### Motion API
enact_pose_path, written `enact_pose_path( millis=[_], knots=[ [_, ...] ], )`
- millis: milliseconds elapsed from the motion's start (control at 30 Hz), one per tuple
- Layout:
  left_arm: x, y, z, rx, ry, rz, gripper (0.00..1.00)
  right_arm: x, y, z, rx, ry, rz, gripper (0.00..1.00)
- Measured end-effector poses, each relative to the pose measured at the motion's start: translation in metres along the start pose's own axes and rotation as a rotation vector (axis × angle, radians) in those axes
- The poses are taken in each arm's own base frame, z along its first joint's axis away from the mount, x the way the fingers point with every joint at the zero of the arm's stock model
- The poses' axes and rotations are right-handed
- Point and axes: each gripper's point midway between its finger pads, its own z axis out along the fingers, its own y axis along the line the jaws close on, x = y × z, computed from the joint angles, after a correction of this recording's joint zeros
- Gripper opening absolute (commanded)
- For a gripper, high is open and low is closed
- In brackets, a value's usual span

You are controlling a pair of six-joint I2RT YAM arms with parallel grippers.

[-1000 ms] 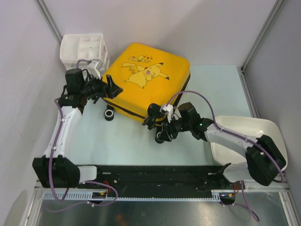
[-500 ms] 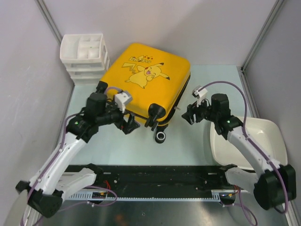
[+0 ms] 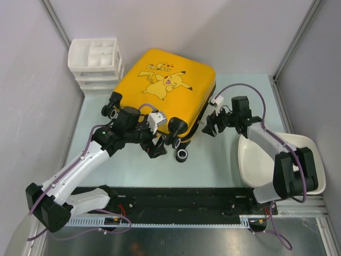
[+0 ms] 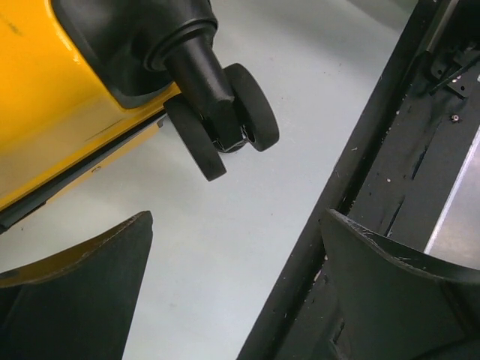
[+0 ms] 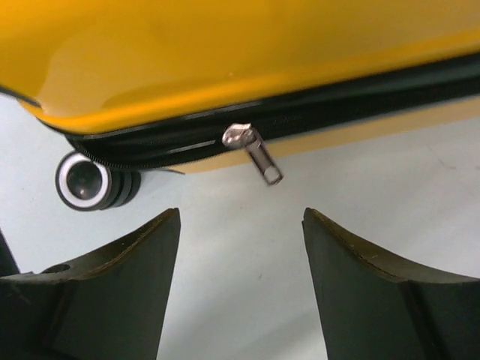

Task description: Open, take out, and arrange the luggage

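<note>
The yellow suitcase (image 3: 184, 72) lies shut, upper centre of the frame. My right end effector (image 5: 240, 225) gapes before the zipper pull (image 5: 253, 154), ready to unzip; my left end effector (image 4: 236, 232) hangs released near a wheel (image 4: 225, 131).

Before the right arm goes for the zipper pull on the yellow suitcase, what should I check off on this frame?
1. Luggage flat on the table, lid shut: ok.
2. Zipper pull in sight, ahead of the right end effector, untouched: ok.
3. Right end effector open and empty: ok.
4. Left end effector open, empty, clear of the wheel: ok.
5. Zipper track free all the way round: cannot tell.
</note>
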Motion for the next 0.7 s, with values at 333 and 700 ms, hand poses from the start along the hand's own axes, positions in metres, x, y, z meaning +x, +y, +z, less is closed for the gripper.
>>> enact_pose_path(
  millis=[333,700],
  knots=[
    [0.004,-0.002,0.007,0.029,0.024,0.047,0.97,-0.007,0.001,0.027,-0.299,0.027,0.093,0.66],
    [0.011,-0.003,0.017,0.062,0.058,0.025,1.00,0.004,0.018,0.036,-0.440,0.047,0.225,0.40]
  ],
)
